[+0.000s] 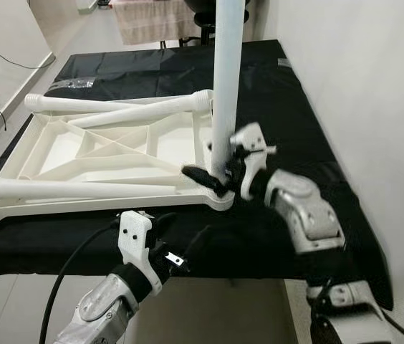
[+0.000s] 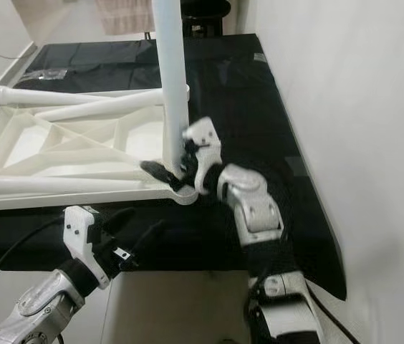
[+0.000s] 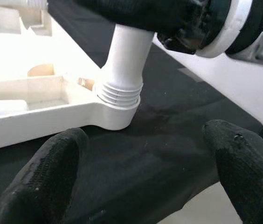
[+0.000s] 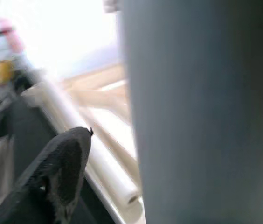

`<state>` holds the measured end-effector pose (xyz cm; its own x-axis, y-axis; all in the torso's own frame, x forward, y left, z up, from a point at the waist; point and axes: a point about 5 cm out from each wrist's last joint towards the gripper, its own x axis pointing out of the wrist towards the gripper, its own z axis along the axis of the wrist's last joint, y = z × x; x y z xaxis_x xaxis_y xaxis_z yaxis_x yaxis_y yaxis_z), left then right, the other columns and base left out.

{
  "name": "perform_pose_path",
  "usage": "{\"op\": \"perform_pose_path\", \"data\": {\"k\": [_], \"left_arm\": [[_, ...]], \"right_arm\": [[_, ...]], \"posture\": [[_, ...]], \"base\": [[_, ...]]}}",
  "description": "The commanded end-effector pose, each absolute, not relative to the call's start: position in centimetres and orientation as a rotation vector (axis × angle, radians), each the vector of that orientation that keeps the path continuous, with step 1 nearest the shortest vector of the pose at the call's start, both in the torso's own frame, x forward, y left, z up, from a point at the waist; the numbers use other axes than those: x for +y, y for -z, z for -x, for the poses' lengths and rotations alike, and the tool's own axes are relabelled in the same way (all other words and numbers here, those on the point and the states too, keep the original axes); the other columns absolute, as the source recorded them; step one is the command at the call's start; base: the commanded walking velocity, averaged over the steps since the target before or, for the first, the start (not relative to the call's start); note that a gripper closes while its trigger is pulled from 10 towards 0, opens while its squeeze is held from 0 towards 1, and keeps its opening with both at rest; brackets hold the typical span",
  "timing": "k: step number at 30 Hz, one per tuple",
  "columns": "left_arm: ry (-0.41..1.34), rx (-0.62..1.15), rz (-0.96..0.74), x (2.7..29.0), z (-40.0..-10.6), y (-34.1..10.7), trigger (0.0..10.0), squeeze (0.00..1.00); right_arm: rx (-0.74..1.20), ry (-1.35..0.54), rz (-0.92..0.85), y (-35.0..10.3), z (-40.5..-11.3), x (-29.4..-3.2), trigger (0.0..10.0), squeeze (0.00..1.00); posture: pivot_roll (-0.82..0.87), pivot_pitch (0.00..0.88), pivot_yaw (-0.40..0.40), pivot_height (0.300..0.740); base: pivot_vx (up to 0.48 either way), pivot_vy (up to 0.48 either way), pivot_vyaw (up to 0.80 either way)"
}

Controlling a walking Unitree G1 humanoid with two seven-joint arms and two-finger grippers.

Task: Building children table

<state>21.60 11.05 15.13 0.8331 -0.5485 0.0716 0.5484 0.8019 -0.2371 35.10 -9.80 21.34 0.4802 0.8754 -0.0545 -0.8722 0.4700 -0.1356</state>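
Two black fingers of the left gripper (image 1: 180, 247) stand spread apart, holding nothing, just off the near edge of the black-covered table (image 1: 273, 79). Beyond them the white tabletop (image 1: 109, 154) lies upside down on the cloth, three loose legs (image 1: 80, 188) lying flat across it with their long axes roughly sideways. At its near right corner socket, one upright leg (image 1: 227, 79) points straight up, and the right gripper (image 1: 223, 175) appears open around its base, though the wrist view is blurred.

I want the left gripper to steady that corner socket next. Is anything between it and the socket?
Nothing visible: the left gripper, fingers open, faces the corner socket across bare black cloth.
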Motion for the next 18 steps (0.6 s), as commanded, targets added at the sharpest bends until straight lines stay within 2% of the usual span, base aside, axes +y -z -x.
{"op": "perform_pose_path", "data": {"k": [1, 6, 7, 9, 10, 18], "left_arm": [[0.586, 0.029, 0.251, 11.3, -21.5, -14.5, 10.0, 0.00], [0.579, 0.036, 0.250, 11.3, -21.5, -14.5, 10.0, 0.00], [0.578, 0.038, 0.250, 11.4, -21.6, -14.4, 10.0, 0.00], [0.577, 0.039, 0.251, 11.4, -21.6, -14.4, 10.0, 0.00], [0.577, 0.039, 0.254, 11.4, -21.6, -14.4, 10.0, 0.00], [0.578, 0.041, 0.262, 11.5, -21.6, -14.5, 10.0, 0.00]], "right_arm": [[0.032, -1.233, 0.163, -19.8, -35.1, -9.5, 10.0, 0.00], [0.070, -1.237, 0.131, -19.5, -35.9, -9.9, 10.0, 0.00], [0.080, -1.225, 0.110, -19.4, -36.1, -9.9, 3.7, 0.00], [0.086, -1.226, 0.094, -19.4, -36.3, -9.9, 3.7, 0.00], [0.092, -1.238, 0.089, -19.3, -36.3, -9.9, 0.0, 0.00], [0.096, -1.259, 0.077, -18.7, -36.1, -10.8, 0.0, 0.00]], "posture": [[-0.05, 0.103, 0.055, 0.740], [-0.04, 0.105, 0.051, 0.740], [-0.04, 0.105, 0.051, 0.740], [-0.04, 0.105, 0.051, 0.740], [-0.03, 0.112, 0.053, 0.740], [-0.03, 0.116, 0.053, 0.740]], "base": [[0.000, 0.000, 0.00], [0.000, 0.000, 0.00], [0.000, 0.000, 0.00], [0.000, 0.000, 0.00], [0.000, 0.000, 0.00], [0.000, 0.000, 0.00]]}}
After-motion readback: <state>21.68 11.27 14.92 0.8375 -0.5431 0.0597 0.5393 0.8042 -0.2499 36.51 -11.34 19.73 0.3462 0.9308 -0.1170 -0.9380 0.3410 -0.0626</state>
